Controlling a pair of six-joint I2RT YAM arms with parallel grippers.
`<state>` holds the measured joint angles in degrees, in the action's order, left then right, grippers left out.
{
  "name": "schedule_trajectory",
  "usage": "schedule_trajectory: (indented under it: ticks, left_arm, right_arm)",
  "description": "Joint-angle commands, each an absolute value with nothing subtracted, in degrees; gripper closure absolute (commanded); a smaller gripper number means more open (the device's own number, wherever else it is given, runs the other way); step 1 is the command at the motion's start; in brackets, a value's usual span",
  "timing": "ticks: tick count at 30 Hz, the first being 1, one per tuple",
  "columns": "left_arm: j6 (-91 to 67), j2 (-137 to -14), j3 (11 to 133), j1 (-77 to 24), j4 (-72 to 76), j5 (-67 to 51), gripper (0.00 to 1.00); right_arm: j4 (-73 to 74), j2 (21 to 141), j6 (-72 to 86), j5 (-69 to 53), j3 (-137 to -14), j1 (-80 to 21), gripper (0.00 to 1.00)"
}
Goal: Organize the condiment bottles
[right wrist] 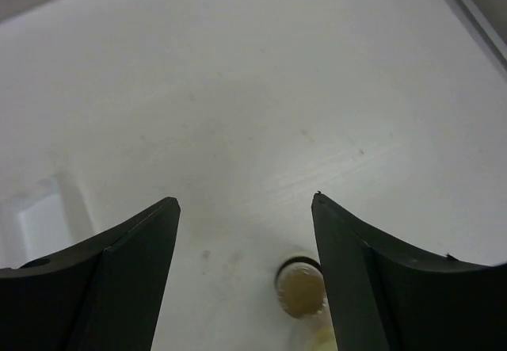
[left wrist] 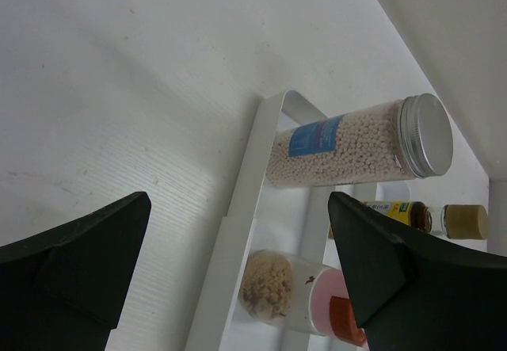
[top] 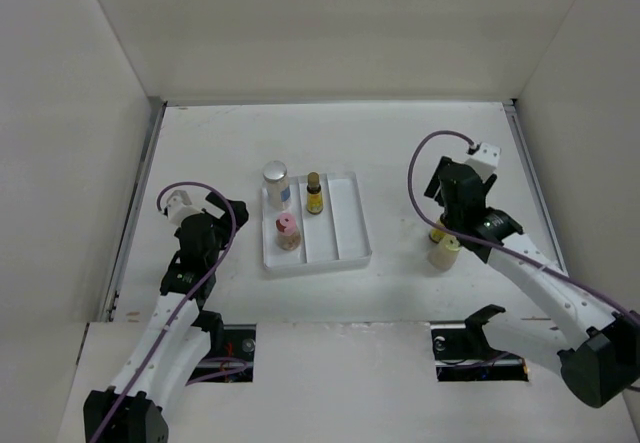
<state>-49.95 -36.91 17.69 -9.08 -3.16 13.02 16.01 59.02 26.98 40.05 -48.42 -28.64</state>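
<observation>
Seen from the top camera, with 12 o'clock at the far wall, three of the bottles stood upright inside the white tray (top: 352, 225). The clear bottle (top: 277, 185) sat at the tray's 11 o'clock, in the left compartment. The left wrist view showed it packed with pale round pellets under a blue label and a ribbed silver screw cap (left wrist: 348, 149). The pink-capped bottle (top: 288, 231) stood in the same compartment at about 8 o'clock. It was a short clear body with pale beige, crumbly contents (left wrist: 273, 288). A dark brown bottle (top: 314, 194) with a yellow label and a tan cap occupied the far end of the middle compartment, at 12 o'clock (left wrist: 396, 211).

The other two bottles stood on the table (top: 400, 143), well apart from the tray at its 3 o'clock. The squat cream bottle (top: 444, 252) leaned slightly. The second brown bottle (top: 438, 231) was just beside it at its 11 o'clock, mostly hidden by the right arm, so only a yellow patch showed.

The left gripper (left wrist: 238, 200) hung at the tray's 9 o'clock with its fingers spread wide and nothing between them, facing the tray's left wall. The right gripper (right wrist: 245, 200) was also spread wide and held nothing. It hovered above the cream bottle, and the second brown bottle's tan cap (right wrist: 301, 289) appeared low between the fingers, nearer the right one.
</observation>
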Motion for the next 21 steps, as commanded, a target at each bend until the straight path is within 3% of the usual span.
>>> schedule_trajectory:
  ticks: [1, 9, 16, 21]
  left_arm:
    - [-49.7, -36.8, 17.7, -9.5, -0.5, 12.8, 0.0]
    - [-49.7, -37.4, 17.9, -10.1, -0.5, 12.8, 0.0]
    - [-49.7, -37.0, 17.7, -10.1, -0.5, 12.8, 0.0]
    - [-49.9, -36.9, 17.8, -9.8, -0.5, 12.8, 0.0]
  right_arm:
    - [23.6, 58.4, 31.5, 42.5, -44.4, -26.6, 0.25]
    - [25.0, 58.0, 35.4, 39.4, -40.6, -26.2, 0.31]
    - [24.0, 59.2, 35.4, 40.2, -41.4, -26.6, 0.68]
    - [20.6, 58.3, 30.2, 46.0, -47.5, -31.8, 0.75]
